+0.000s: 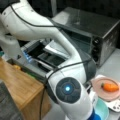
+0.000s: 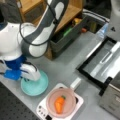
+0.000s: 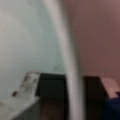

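The robot's gripper [image 2: 30, 75] sits low over the rim of a round teal ceramic plate [image 2: 37, 87] on the grey worktop [image 2: 67, 65], fingers straddling the rim; whether they clamp it cannot be told. Just beside the plate, an orange carrot [image 2: 59, 104] lies in a pink bowl [image 2: 68, 96]. A square, steady hold on the rim looks essential.

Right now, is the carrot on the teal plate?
No. In a front view the carrot lies in the pink bowl, while the teal plate sits beside it under the gripper.
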Available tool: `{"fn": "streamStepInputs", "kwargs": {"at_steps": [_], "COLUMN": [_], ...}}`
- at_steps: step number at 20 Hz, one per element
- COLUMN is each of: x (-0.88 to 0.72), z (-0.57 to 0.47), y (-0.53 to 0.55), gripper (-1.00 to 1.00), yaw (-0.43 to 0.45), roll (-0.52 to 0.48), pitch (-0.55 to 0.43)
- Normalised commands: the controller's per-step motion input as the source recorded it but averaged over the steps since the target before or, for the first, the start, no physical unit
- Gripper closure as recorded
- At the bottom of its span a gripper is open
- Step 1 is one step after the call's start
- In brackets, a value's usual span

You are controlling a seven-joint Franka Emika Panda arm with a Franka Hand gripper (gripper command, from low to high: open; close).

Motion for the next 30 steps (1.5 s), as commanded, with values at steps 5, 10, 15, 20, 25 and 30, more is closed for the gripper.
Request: {"fn": "streamStepInputs", "kwargs": {"at_steps": [5,10,15,20,25,30], "x": [-0.05,-0.05,-0.09,-0.17,-0.27,-0.39], "z": [0.28,0.12,0.09,0.12,0.09,0.03], "y": [0.05,0.05,0.11,0.24,0.42,0.48], "gripper": [1.00,1.00,1.00,1.00,1.00,1.00], "yaw": [-0.088,-0.114,-0.136,-0.140,-0.150,-0.170], "roll": [0.259,0.244,0.191,0.152,0.108,-0.003], "pitch": [0.049,0.036,0.040,0.026,-0.022,-0.090]}}
